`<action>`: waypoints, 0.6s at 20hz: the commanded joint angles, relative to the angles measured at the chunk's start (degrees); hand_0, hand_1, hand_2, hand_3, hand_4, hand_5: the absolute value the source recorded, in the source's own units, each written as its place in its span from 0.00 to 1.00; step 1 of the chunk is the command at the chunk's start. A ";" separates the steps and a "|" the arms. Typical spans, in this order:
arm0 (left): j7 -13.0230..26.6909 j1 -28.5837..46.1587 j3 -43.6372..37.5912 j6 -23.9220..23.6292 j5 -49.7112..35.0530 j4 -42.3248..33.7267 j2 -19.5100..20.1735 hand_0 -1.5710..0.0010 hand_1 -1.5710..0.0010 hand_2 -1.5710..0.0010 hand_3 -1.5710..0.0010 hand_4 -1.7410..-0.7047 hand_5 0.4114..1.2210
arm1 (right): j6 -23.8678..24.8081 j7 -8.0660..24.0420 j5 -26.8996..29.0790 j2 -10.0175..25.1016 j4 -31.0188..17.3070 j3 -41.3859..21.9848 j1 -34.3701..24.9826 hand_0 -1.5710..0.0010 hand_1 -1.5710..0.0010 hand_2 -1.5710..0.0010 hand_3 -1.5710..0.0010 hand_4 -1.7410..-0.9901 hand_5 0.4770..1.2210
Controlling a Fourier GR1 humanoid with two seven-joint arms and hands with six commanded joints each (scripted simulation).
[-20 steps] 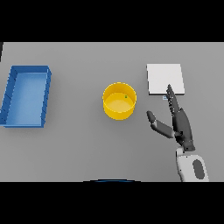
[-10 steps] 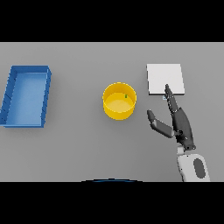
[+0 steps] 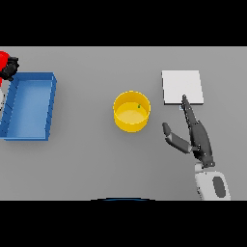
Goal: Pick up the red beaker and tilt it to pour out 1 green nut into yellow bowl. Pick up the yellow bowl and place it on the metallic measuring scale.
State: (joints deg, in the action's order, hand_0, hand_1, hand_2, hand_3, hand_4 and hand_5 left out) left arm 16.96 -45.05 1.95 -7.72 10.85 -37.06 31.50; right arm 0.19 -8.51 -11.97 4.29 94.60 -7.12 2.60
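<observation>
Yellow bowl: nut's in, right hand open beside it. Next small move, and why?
Probably slide the right hand leftward to bracket the yellow bowl. A green nut already sits inside, the hand is open with a gap to the bowl, and the metallic measuring scale waits just beyond its fingertips.

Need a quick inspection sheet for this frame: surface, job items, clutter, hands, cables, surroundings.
Surface: grey table, flat.
Job's things: yellow bowl mid-table with a small green nut inside; red beaker at the far left edge; metallic measuring scale right of the bowl, bare.
Clutter: blue tray on the left, nothing seen in it.
Hands: left hand curled round the beaker; right hand open, fingertips over the scale's near edge.
Cables: nothing seen.
Surroundings: nothing seen.
</observation>
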 commanded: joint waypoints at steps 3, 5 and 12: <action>5.87 7.23 0.70 -1.03 -1.65 -10.91 -0.01 0.00 0.00 0.00 0.00 0.00 0.63 | -0.50 -0.55 0.67 0.28 0.13 0.24 0.21 1.00 1.00 1.00 1.00 0.78 0.26; 10.51 9.42 1.06 0.68 -2.59 -16.46 0.91 0.00 0.00 0.03 0.03 0.21 0.50 | -0.75 0.40 1.12 0.34 -0.24 0.52 -0.62 1.00 1.00 1.00 1.00 0.78 0.26; 11.94 14.36 2.86 13.44 -7.73 -25.01 4.15 0.75 0.78 0.79 0.78 0.84 0.29 | -0.40 -0.45 0.88 0.11 -0.43 0.43 -0.14 1.00 1.00 1.00 1.00 0.78 0.26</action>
State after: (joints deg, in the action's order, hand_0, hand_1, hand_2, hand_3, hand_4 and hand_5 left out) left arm 28.96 -30.68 4.80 5.72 3.13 -62.06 35.65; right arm -0.19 -8.89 -11.09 4.41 94.17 -6.68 2.44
